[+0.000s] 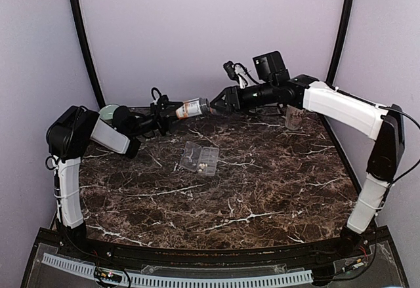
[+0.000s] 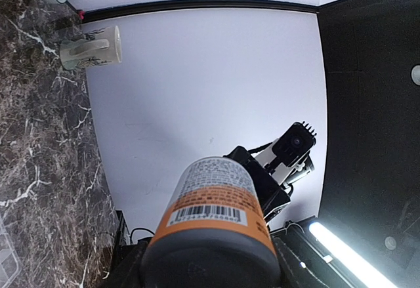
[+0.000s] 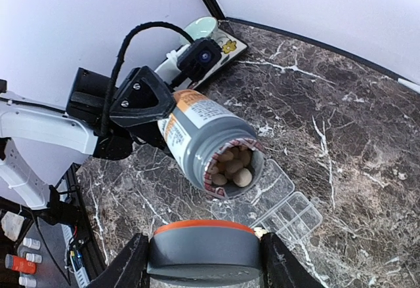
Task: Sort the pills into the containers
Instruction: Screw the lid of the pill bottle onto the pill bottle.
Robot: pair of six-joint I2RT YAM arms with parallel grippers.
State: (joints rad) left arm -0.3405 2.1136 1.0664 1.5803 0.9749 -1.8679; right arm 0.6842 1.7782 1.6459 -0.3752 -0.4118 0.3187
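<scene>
Top external alone takes in the whole table (image 1: 262, 196) and two arms, the left arm (image 1: 65, 170) and right arm (image 1: 341, 107), meeting over its far edge. One organizer (image 1: 199, 158), lid open, lies near the table's middle, with a few pills (image 1: 203, 166) in its compartments showing as pale specks too small to count. One bottle (image 1: 192, 108) hangs level between the arms. One mug (image 1: 293, 116) stands by the far right corner, one bowl (image 1: 109, 112) by the far left. Left wrist view gives the bottle's base and barcode, never its mouth. Right wrist view alone shows the left gripper (image 3: 161, 117) clamped on the bottle's body, the right gripper (image 3: 205, 265) clamped on the one cap (image 3: 203, 248), and about six pills inside the open mouth.
</scene>
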